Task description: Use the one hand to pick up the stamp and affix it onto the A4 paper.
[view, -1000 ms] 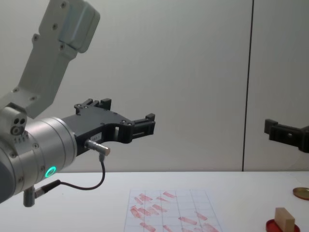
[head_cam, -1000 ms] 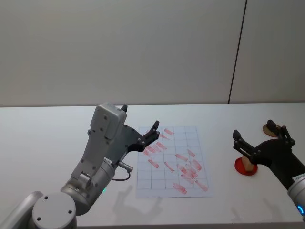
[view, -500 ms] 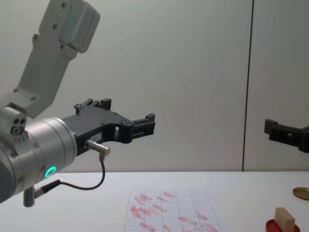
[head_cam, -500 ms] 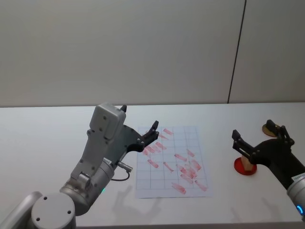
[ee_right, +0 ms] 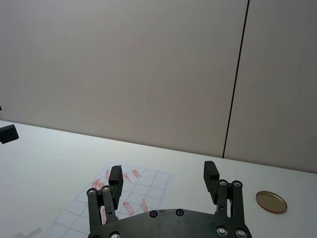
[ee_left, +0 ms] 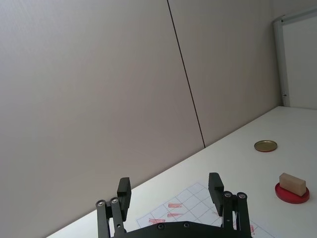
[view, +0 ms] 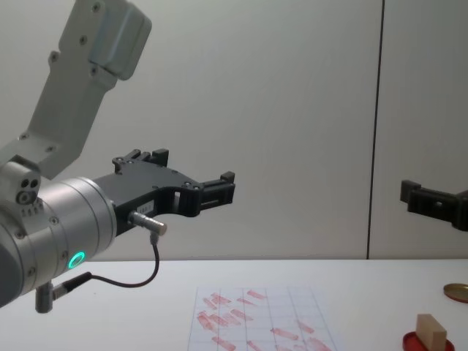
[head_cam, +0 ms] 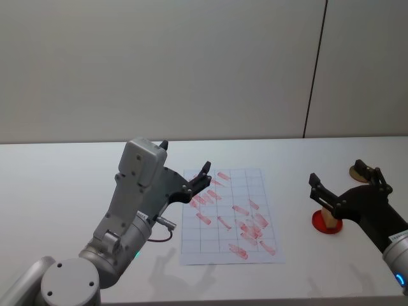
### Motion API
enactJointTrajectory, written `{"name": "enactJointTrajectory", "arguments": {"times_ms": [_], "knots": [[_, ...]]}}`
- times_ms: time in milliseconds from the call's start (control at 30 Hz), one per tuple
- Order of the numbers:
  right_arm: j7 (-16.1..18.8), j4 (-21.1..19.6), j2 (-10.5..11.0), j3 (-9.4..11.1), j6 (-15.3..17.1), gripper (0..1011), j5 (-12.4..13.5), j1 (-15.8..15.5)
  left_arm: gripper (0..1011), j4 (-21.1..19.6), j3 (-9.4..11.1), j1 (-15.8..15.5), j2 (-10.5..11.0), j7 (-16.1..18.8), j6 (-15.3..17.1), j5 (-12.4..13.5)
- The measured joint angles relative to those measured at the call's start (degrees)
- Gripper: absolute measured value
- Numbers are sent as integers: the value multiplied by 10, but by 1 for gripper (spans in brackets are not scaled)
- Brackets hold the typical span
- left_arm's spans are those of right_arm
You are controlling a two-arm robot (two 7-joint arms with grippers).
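Right now we see the stamp (head_cam: 329, 216) at the lower right of the head view, standing on a round red dish (head_cam: 320, 225) on the white table (head_cam: 64, 172). There the light wooden block reads as taller than wide, its long axis running up and down in the frame. In the chest view it sits in the bottom right corner as a stubby block with its top edge sloping down to the right, so we cannot settle the true long axis beyond saying it rests on one face on the dish.

We find the right gripper (head_cam: 337, 173) at the lower right of the head view, its black fingers spread wide with nothing between them, pointing toward the upper left of the frame. One finger crosses in front of the stamp there. The chest view puts the gripper high at the right edge, well above the block and apart from it.

Left of the dish, at the lower centre of the head view, lies the A4 paper (head_cam: 233, 185), flat, gridded and dotted with red marks. A gold disc (head_cam: 356, 172) lies on the table beyond the dish, near the right edge.

We see the left gripper (ee_left: 169, 181) held in the air by the paper's left edge, fingers parted and empty.
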Motion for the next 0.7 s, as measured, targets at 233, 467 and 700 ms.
{"name": "enactJointTrajectory", "arguments": {"times_ms": [233,467,700], "knots": [[-1,1,-2,0,4,1001,0,1,993,0,0,0,0,0,0,0],[-11,7,-9,-2,24,1001,-3,6,993,0,0,0,0,0,0,0],[-31,24,-21,-3,54,1001,-11,18,993,0,0,0,0,0,0,0]]}}
